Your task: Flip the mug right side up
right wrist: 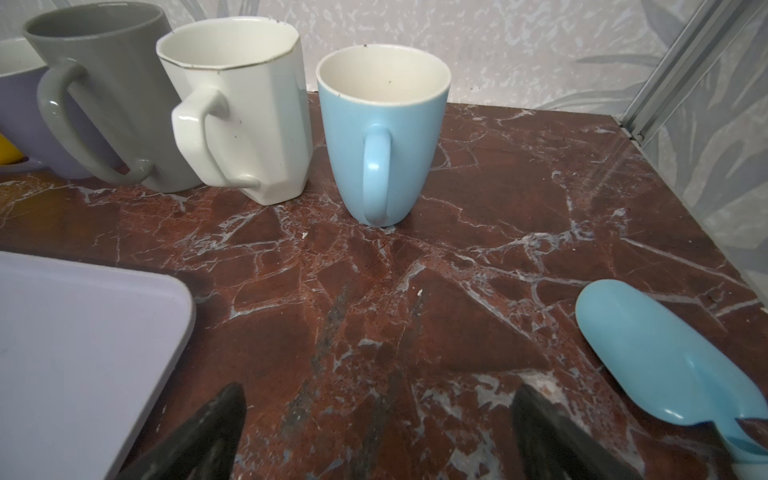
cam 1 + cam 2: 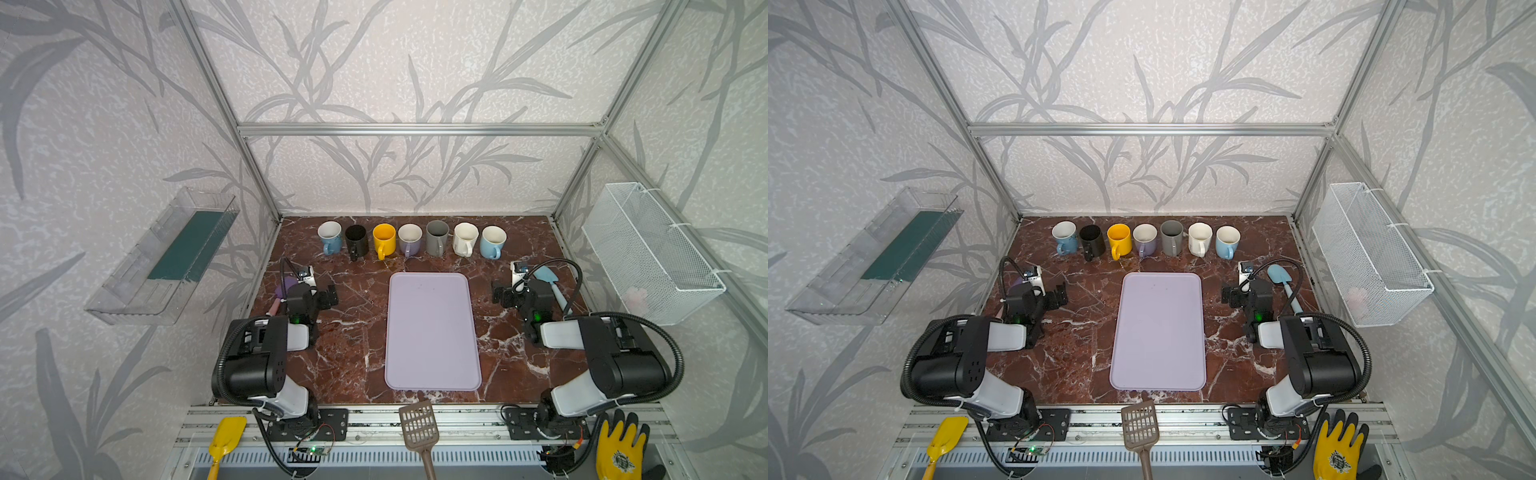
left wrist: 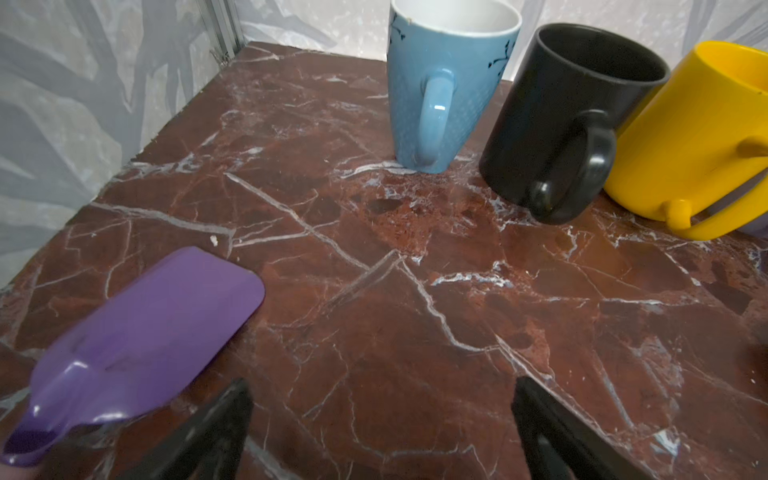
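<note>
From my end, seven mugs stand in one row along the back of the marble table (image 2: 353, 353), close to the rear wall. Left to right in both top views they are the blue mug (image 2: 330, 237), black mug (image 2: 356, 242), yellow mug (image 2: 384, 239), lilac mug (image 2: 410, 240), grey mug (image 2: 437, 237), white mug (image 2: 465, 240) and pale blue mug (image 2: 493, 242). All seven sit on their bases, mouths up, handles turned toward the arms. I cannot tell which one the task means.

The left gripper (image 2: 330, 296) hangs over the table to the left of the lilac tray (image 2: 432, 332), jaws spread wide with nothing between them. In the left wrist view its dark fingers (image 3: 216, 432) frame bare marble, with the blue mug, black mug and yellow mug ahead. The purple scoop (image 3: 158, 324) lies just beside it on the wall side.

The right gripper (image 2: 498, 296) sits on the other side of the tray, also wide open and empty. Its wrist view shows the grey mug, white mug and pale blue mug ahead, plus a corner of the tray and the pale blue scoop (image 1: 648, 365) on the marble nearby. The tray lies flat in front of the row, apart from the mugs.
</note>
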`<state>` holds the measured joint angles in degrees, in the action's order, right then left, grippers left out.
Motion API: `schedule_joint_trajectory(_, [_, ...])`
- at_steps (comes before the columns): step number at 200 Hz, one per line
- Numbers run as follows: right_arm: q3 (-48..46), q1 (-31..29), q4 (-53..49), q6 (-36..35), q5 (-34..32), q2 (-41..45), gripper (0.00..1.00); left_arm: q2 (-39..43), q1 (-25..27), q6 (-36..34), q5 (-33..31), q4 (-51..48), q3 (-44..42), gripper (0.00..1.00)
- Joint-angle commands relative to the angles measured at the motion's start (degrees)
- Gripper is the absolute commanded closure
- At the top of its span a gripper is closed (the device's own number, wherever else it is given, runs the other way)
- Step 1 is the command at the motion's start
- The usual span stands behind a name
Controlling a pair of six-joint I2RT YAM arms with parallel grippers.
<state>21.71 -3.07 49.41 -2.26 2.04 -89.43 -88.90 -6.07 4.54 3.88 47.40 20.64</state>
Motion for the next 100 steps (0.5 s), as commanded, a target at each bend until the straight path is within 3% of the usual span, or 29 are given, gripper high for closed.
schedule_joint_trajectory(1, [1.0, -0.2, 0.3, -0.6, 0.3, 1.0, 0.01, -0.5, 0.2, -1.1, -0.9, 7.4, 0.3, 0.01])
schedule_joint_trajectory(39, [1.0, -0.3, 0.2, -0.7, 0.2, 1.0, 0.01, -0.9, 0.2, -0.1, -2.7, 10.3, -0.9, 0.01])
schedule_joint_trajectory(63, [1.0, -0.4, 0.2, -0.9, 0.1, 1.0, 0.01, -0.8, 0.2, -1.8, 1.3, 7.3, 0.6, 0.01])
schedule_joint_trajectory(100, [1.5, -1.5, -0.7, -1.8, -1.8, 0.9, 0.01, -0.7, 0.2, -1.8, 1.5, 7.7, 0.4, 0.01])
